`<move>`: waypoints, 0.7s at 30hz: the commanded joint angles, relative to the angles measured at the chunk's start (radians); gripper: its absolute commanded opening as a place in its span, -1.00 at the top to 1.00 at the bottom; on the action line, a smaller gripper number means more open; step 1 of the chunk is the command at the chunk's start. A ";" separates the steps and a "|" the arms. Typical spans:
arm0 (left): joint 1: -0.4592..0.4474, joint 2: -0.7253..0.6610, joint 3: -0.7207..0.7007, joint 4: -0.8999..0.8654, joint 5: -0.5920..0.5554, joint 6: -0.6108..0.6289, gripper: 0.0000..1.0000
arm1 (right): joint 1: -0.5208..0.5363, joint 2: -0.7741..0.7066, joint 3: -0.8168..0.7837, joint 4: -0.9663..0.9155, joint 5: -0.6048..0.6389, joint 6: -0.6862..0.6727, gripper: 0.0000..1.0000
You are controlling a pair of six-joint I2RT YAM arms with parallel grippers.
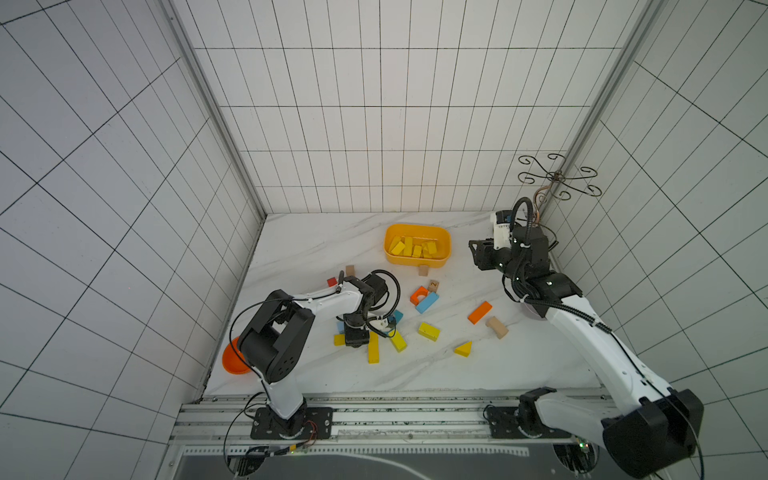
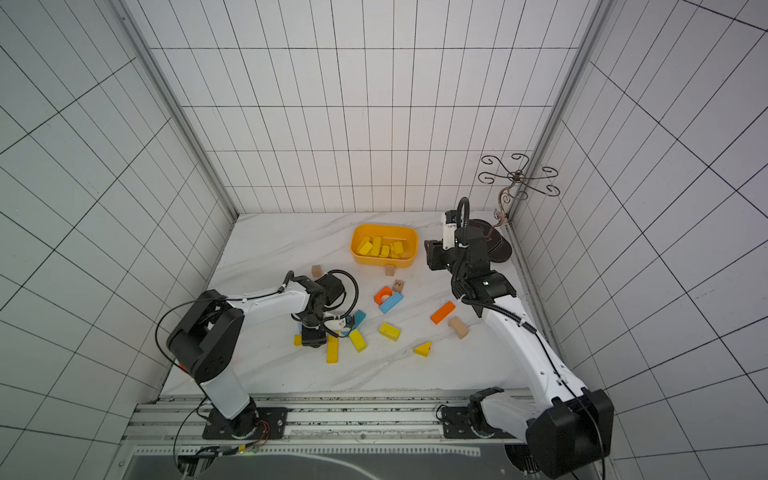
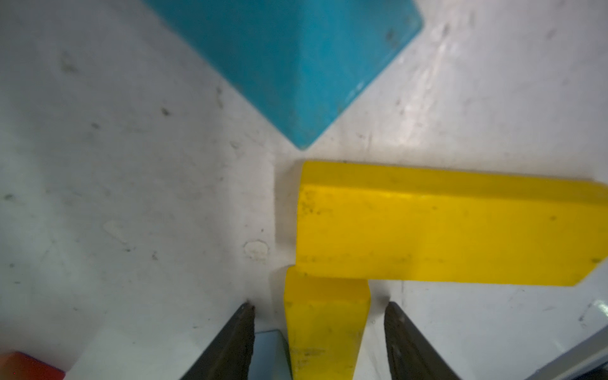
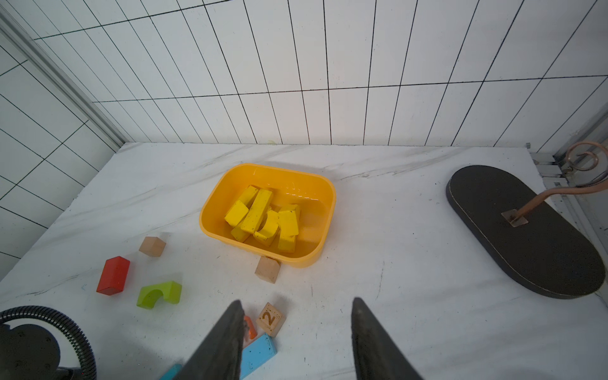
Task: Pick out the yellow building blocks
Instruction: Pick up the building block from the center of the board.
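Yellow building blocks [image 4: 256,210] in tub [image 4: 309,187], left fingers [image 3: 230,345] straddling loose yellow block [image 3: 325,322]

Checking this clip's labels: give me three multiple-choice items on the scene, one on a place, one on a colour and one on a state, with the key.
1. The orange arch lies: A in the tub; B beside the blue bar; C under the right arm.
2. The "2" cube is: A plain wood; B red; C green.
3. The left jaws are: A shut on a red block; B open astride a yellow block; C open over bare table.
Key: 1 B, arch and bar lie side by side in both top views; 2 A, its faces are tan in the right wrist view; 3 B, a gap shows on each side of the block in the left wrist view.
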 commanded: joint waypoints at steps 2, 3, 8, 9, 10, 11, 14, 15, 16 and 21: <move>-0.004 0.022 -0.031 0.057 0.012 0.012 -0.11 | -0.002 -0.013 -0.061 -0.023 0.009 0.004 -0.04; -0.003 0.024 -0.034 0.059 0.013 0.011 -0.07 | -0.002 -0.014 -0.064 -0.023 0.011 0.003 -0.05; -0.004 0.024 -0.038 0.063 0.018 0.005 0.23 | -0.002 -0.016 -0.075 -0.023 0.017 0.000 -0.04; -0.004 0.026 -0.038 0.061 0.019 0.004 0.28 | -0.002 -0.016 -0.077 -0.023 0.017 0.000 -0.05; -0.003 0.027 -0.037 0.061 0.021 0.002 0.30 | -0.002 -0.016 -0.080 -0.023 0.016 0.001 -0.05; -0.003 0.029 -0.035 0.056 0.023 -0.001 0.34 | -0.002 -0.016 -0.083 -0.023 0.017 0.002 -0.04; -0.004 0.033 -0.025 0.045 0.023 -0.010 0.48 | -0.003 -0.022 -0.092 -0.023 0.018 0.003 -0.04; -0.003 0.033 -0.021 0.040 0.023 -0.014 0.55 | -0.002 -0.024 -0.096 -0.023 0.021 0.003 -0.05; -0.003 0.034 -0.016 0.036 0.022 -0.018 0.60 | -0.002 -0.026 -0.102 -0.023 0.025 0.003 -0.04; -0.004 0.012 0.019 -0.002 0.036 -0.050 0.74 | -0.003 -0.024 -0.127 -0.046 0.068 0.029 -0.05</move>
